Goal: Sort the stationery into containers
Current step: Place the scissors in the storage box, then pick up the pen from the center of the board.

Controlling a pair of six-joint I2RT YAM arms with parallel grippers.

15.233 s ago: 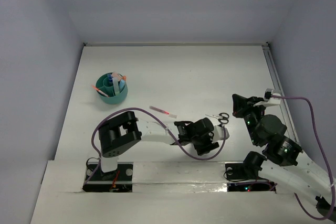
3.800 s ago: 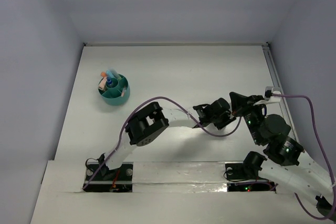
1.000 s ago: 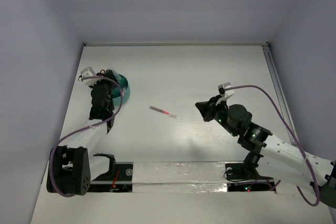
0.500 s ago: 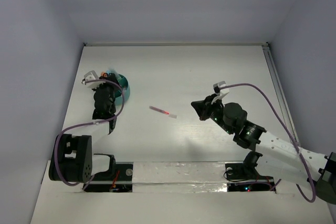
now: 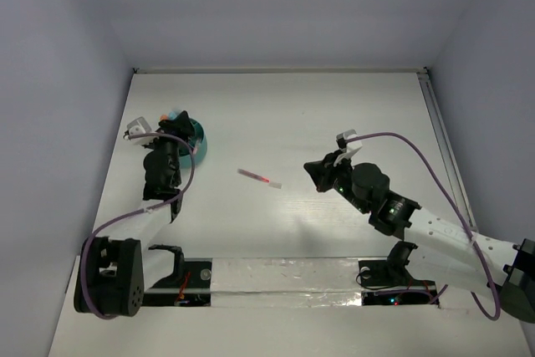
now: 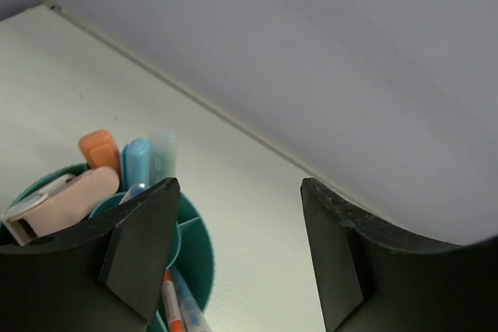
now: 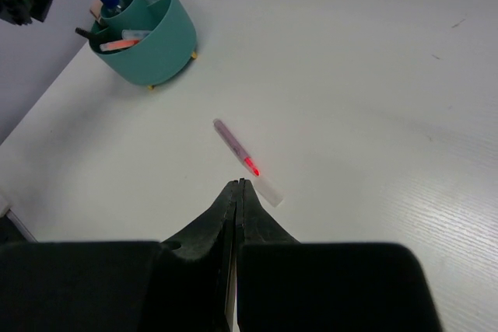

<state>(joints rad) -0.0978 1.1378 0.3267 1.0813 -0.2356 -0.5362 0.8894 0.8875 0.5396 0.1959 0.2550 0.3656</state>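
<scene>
The round teal pot (image 5: 198,139) stands at the table's far left, and my left gripper (image 5: 176,126) hovers over its left side. In the left wrist view this gripper (image 6: 237,248) is open with nothing between its fingers, and the pot's rim (image 6: 191,263) lies below the left finger. An orange marker (image 6: 99,148), a blue marker (image 6: 137,158) and a pink piece (image 6: 68,202) stick up inside. A pink pen (image 5: 259,178) lies loose mid-table. My right gripper (image 7: 239,183) is shut and empty, its tips just short of the pen (image 7: 236,148). The pot (image 7: 156,46) shows far behind.
Grey walls enclose the white table on three sides, and the left wall runs close behind the pot. The right arm's purple cable (image 5: 435,175) arcs over the right half of the table. The left arm's cable (image 5: 189,175) loops beside the pot.
My left gripper has gone from shut to open over the pot and shifted slightly. The right gripper has crept a little left toward the pink pen.
</scene>
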